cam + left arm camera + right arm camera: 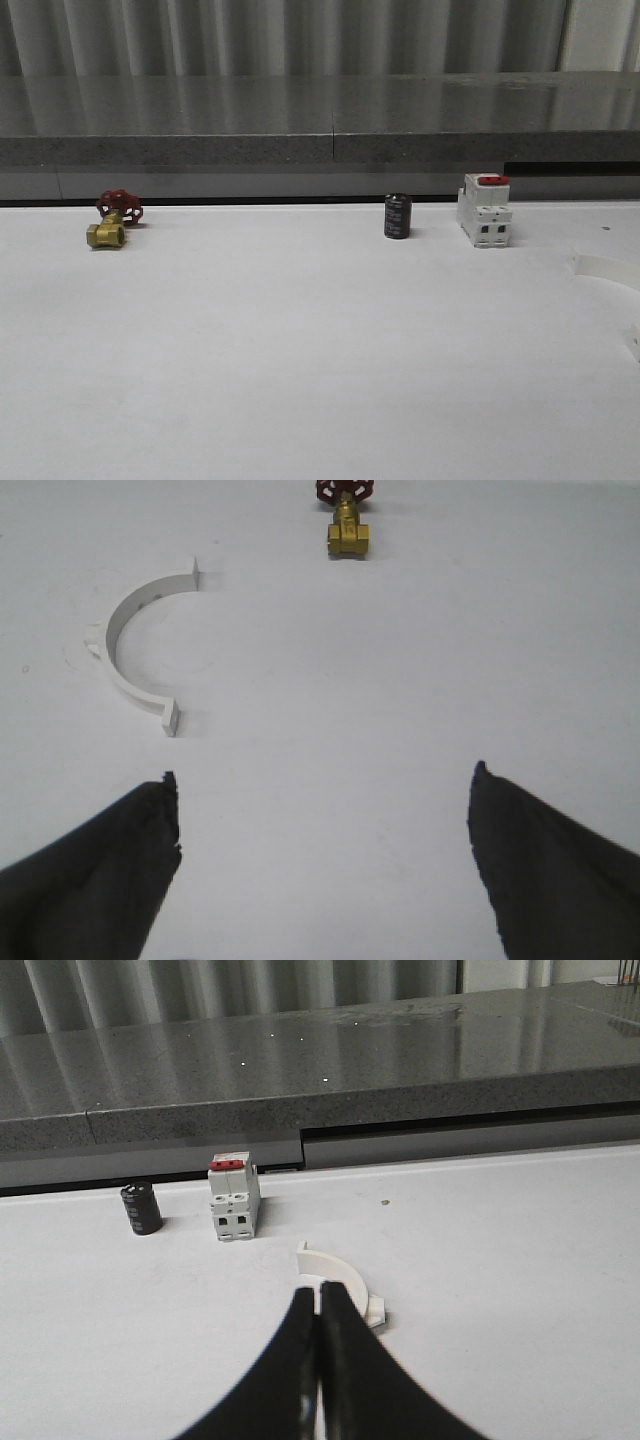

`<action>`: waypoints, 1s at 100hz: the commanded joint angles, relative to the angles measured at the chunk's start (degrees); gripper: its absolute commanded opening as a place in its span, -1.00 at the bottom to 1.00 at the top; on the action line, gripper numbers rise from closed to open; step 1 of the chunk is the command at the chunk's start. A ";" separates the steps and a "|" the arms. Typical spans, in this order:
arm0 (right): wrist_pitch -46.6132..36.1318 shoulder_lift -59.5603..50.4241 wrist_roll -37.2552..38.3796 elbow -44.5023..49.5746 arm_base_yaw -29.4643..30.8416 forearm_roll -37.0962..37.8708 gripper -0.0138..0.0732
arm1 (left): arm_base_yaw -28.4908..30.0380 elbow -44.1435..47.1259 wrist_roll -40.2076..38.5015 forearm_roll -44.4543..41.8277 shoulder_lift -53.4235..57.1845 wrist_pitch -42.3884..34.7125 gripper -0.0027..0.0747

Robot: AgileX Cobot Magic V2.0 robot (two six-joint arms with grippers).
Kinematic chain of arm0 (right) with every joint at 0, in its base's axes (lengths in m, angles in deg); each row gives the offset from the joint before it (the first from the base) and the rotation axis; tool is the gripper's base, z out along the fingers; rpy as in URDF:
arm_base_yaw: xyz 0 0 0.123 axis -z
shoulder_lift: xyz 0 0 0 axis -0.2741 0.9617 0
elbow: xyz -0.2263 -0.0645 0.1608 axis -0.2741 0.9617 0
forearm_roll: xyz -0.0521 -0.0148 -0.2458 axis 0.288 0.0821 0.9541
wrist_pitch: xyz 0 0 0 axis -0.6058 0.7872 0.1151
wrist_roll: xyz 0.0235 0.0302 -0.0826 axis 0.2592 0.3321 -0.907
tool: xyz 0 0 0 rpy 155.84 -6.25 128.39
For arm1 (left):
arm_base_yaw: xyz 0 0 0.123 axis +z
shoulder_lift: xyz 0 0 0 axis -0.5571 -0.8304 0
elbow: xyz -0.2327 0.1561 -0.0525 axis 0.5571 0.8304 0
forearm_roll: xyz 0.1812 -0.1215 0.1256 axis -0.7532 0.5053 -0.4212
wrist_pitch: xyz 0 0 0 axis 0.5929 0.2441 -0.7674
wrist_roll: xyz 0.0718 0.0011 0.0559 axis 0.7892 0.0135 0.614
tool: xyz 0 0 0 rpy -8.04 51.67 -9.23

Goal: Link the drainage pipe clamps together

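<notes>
Looking across your white table (pixel 300 360) from the front, you are seeing a brass valve with a red handwheel (pixel 112 222) standing far left near the back edge, a small black cylinder (pixel 398 216) upright near the middle, and a white boxy breaker with a red switch (pixel 485 209) just right of it. One white plastic semicircular clamp half (pixel 605 270) is lying at the right edge, partly cut off by the frame.

Your left gripper (pixel 325 810) is hovering with its dark fingers (pixel 95 870) spread wide apart, holding nothing. The other white plastic half-ring with flat end flanges (pixel 135 655) is lying flat on the table ahead of it and off to one side, well apart from the fingertips, with the brass valve (pixel 346 525) standing farther off. Nothing is sitting between this half-ring and the fingers.

Your right gripper (pixel 318 1305) is showing its black fingers (pixel 290 1360) pressed together, and they are covering part of the clamp half (pixel 335 1272) lying just beyond their tips. They are not touching it. The breaker (pixel 234 1200) and black cylinder (pixel 142 1208) are standing near, behind that half.
</notes>
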 commanded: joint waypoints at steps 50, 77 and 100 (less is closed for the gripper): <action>-4.41 -1.12 -0.48 -0.91 0.30 0.15 -0.84 | 11.61 -20.53 0.34 -4.55 -34.45 -5.46 0.61; -4.41 -1.12 -0.48 -0.91 0.30 0.15 -0.84 | 16.96 -28.74 8.33 -2.49 -50.13 -6.78 0.54; -4.41 -1.12 -0.48 -0.91 0.30 0.15 -0.84 | 19.04 -31.62 11.13 -2.49 -59.09 -10.25 0.53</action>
